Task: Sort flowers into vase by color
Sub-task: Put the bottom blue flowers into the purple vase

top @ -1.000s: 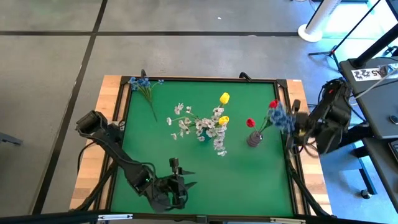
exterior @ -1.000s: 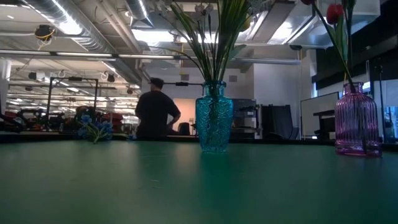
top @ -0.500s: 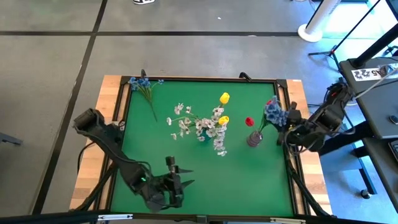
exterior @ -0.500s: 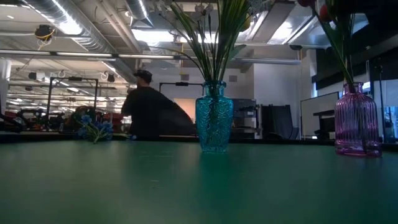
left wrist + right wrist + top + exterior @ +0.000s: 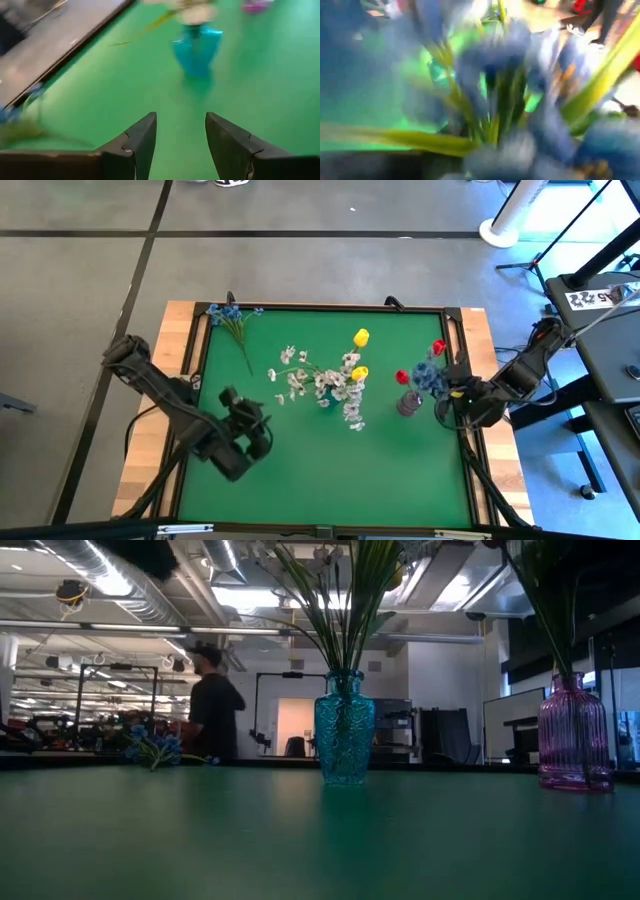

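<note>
A teal vase [image 5: 326, 397] [image 5: 345, 730] [image 5: 196, 47] at mid table holds white sprigs [image 5: 300, 378] and yellow tulips [image 5: 360, 338]. To its right, a purple vase [image 5: 408, 405] [image 5: 573, 735] holds red tulips [image 5: 402, 377]. One blue sprig [image 5: 232, 320] [image 5: 152, 747] lies flat at the far left corner. Another blue sprig [image 5: 430, 376] [image 5: 520, 100] hangs over the purple vase's right side, right beside my right gripper [image 5: 447, 393]; its blurred blossoms fill the right wrist view. My left gripper [image 5: 260, 422] [image 5: 180, 145] is open over the left half, facing the teal vase.
The green mat has a raised dark frame [image 5: 200, 350] with wooden table edge [image 5: 180, 330] outside it. Bare mat lies along the near side and between my left gripper and the teal vase. A person [image 5: 212, 705] walks in the room behind.
My left gripper has swung from the near edge up and toward the far left, turning to face the teal vase. My right gripper has come down lower beside the purple vase, bringing the blue sprig with it. The person behind has walked left.
</note>
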### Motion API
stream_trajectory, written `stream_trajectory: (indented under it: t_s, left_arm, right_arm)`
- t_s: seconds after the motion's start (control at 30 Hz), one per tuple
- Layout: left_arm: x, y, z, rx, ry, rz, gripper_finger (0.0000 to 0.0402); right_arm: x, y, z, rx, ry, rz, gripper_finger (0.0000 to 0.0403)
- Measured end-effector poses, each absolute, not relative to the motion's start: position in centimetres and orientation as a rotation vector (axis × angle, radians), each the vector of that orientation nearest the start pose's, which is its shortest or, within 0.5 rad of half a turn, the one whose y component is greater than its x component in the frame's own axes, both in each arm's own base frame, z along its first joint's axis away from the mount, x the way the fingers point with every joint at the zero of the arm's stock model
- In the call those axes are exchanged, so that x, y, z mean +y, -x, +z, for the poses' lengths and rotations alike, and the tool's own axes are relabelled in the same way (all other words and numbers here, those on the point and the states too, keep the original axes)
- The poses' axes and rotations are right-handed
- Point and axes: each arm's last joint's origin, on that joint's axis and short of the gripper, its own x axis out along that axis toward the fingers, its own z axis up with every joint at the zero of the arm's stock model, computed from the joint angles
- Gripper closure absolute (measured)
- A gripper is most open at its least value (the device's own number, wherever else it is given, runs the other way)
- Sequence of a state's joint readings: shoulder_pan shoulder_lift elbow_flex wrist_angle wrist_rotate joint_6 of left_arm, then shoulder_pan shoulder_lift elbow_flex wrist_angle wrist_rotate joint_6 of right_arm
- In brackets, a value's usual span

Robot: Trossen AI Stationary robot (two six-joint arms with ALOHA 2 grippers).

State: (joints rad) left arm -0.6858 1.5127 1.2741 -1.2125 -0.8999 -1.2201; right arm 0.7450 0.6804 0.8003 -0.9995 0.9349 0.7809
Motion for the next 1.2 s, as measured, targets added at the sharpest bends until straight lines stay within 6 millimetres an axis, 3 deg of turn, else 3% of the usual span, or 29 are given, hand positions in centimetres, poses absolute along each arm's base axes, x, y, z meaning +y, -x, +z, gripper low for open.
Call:
stream_trajectory:
  t_s: [0.2, 0.33, 0.67, 0.83, 1.1, 1.2]
  left_arm:
    - [-10.9, -23.0, 24.8, 0.812, 0.169, 0.907, 0.0228]
    - [-7.4, -22.7, 22.9, 0.850, 0.194, 1.051, 0.0228]
    - [2.6, -21.3, 20.9, 0.967, 0.379, 1.371, 0.0228]
    - [6.7, -20.1, 18.7, 1.025, 0.589, 1.457, 0.0228]
    - [13.9, -17.9, 16.5, 0.785, 0.718, 1.607, 0.0228]
    - [14.8, -17.3, 15.5, 0.676, 0.741, 1.643, 0.0228]
  right_arm:
    - [5.4, -9.0, 31.9, 0.476, -0.158, -0.277, 0.0159]
    - [5.3, -8.8, 33.2, 0.462, -0.162, -0.240, 0.0135]
    - [5.2, -8.7, 33.3, 0.508, -0.119, -0.224, 0.0142]
    - [5.2, -8.5, 32.9, 0.567, -0.149, -0.233, 0.0143]
    - [5.9, -9.2, 32.5, 0.599, -0.135, -0.235, 0.0143]
    - [6.3, -9.7, 32.4, 0.603, -0.123, -0.244, 0.0143]
